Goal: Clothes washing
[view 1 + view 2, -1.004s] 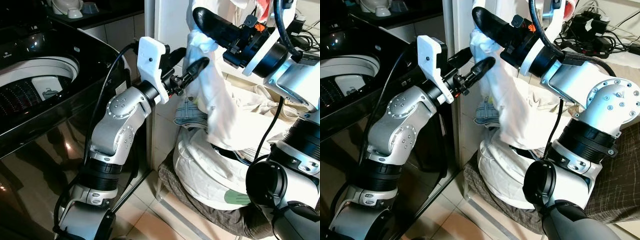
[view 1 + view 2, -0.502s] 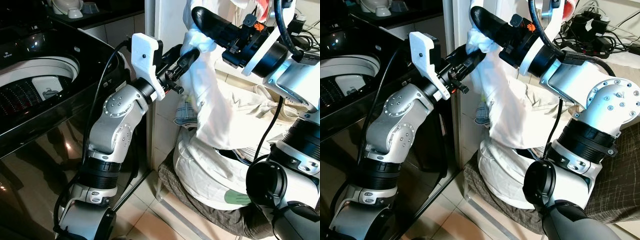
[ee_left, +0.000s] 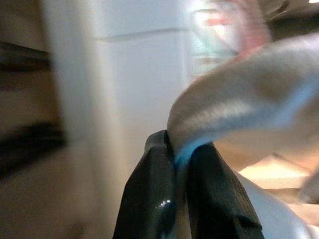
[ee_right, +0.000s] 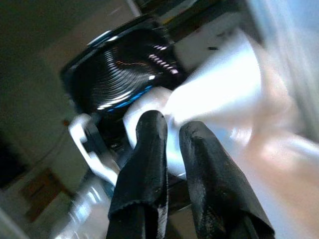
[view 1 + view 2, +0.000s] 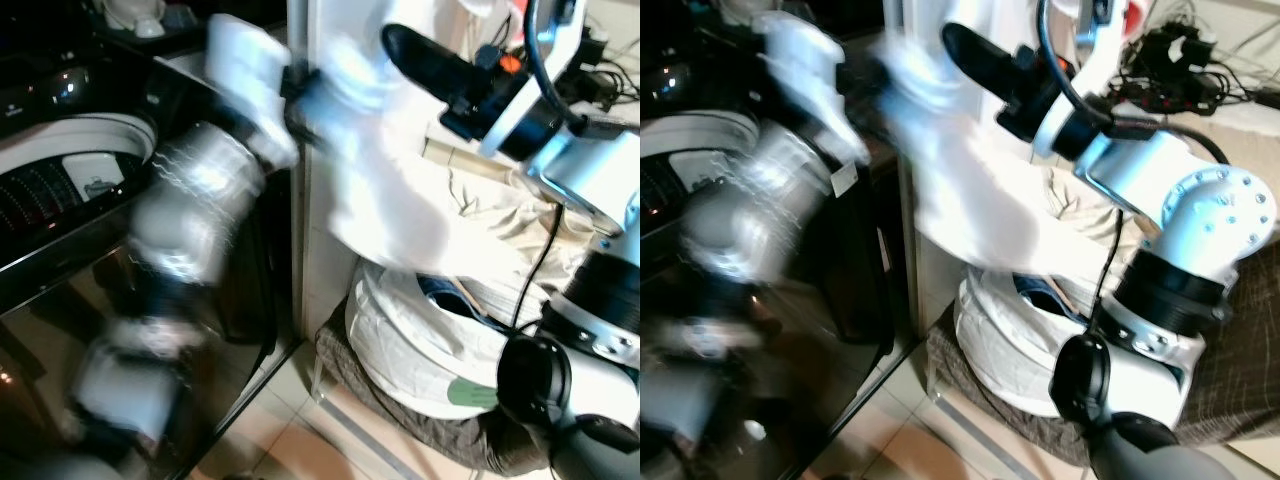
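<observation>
Left eye view: white garment (image 5: 400, 200) stretched above the laundry pile (image 5: 440, 350), pinched in the left gripper (image 3: 180, 154) only, fingers clamped on cloth. Left arm blurred beside the washing machine (image 5: 60, 180). Best carried high, left grip firm, hem clear of the drum rim.

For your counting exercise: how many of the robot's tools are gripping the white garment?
1. The left tool pinches the white garment near the washing machine; the right tool holds nothing.
</observation>
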`<state>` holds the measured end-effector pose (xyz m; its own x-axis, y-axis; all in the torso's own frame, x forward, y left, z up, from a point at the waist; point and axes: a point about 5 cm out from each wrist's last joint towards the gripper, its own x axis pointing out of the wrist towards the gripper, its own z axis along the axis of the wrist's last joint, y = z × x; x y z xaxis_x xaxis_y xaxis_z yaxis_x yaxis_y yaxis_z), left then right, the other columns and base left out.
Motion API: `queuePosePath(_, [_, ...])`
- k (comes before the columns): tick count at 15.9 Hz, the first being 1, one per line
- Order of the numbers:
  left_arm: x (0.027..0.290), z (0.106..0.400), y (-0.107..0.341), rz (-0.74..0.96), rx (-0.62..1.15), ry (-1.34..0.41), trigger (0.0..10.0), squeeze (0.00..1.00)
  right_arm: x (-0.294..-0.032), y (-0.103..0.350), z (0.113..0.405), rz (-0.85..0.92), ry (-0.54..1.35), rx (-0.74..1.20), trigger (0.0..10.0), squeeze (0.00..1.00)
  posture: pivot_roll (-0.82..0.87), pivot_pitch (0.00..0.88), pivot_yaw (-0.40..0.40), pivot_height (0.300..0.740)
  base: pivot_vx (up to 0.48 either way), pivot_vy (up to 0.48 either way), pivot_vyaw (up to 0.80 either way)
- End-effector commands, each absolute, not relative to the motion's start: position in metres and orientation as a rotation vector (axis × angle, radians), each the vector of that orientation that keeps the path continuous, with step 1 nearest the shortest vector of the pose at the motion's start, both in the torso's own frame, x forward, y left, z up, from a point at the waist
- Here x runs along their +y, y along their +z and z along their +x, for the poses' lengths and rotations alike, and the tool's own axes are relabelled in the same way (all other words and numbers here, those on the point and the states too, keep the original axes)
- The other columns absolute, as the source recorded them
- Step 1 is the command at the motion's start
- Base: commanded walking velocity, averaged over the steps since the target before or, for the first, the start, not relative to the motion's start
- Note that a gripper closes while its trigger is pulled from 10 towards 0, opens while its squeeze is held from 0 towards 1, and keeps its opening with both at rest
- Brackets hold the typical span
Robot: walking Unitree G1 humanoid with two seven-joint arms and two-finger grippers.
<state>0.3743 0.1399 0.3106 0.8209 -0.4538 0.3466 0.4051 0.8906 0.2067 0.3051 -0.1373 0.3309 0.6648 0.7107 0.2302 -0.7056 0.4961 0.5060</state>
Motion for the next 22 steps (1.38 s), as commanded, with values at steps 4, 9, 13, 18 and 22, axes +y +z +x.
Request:
queuePosePath(4, [0.248,0.379,0.399,0.598,-0.504,0.111,0.0,0.00,-0.137,0.299,0.299,0.282,0.711,0.128,10.0,0.00,-0.02,0.000,0.015,0.740,0.000,0.000,0.00])
queuePosePath(9, [0.287,0.388,0.378,0.872,-0.193,0.211,0.5,0.00,-0.125,0.283,0.295,0.182,0.728,0.165,10.0,0.00,-0.01,0.000,0.019,0.740,0.000,0.000,0.00])
queuePosePath(13, [0.293,0.398,0.296,0.871,0.230,0.075,10.0,1.00,-0.109,0.267,0.284,0.059,0.792,0.219,10.0,0.00,-0.03,0.000,0.029,0.740,0.000,0.000,0.00])
queuePosePath(18, [0.314,0.385,0.268,0.856,0.486,0.002,10.0,1.00,-0.109,0.259,0.281,0.011,0.814,0.243,10.0,0.00,-0.03,0.000,0.022,0.740,0.000,0.000,0.00])
queuePosePath(22, [0.344,0.368,0.278,0.965,0.558,0.069,10.0,1.00,-0.118,0.252,0.289,-0.012,0.749,0.271,10.0,0.00,-0.02,0.000,0.011,0.740,0.000,0.000,0.00])
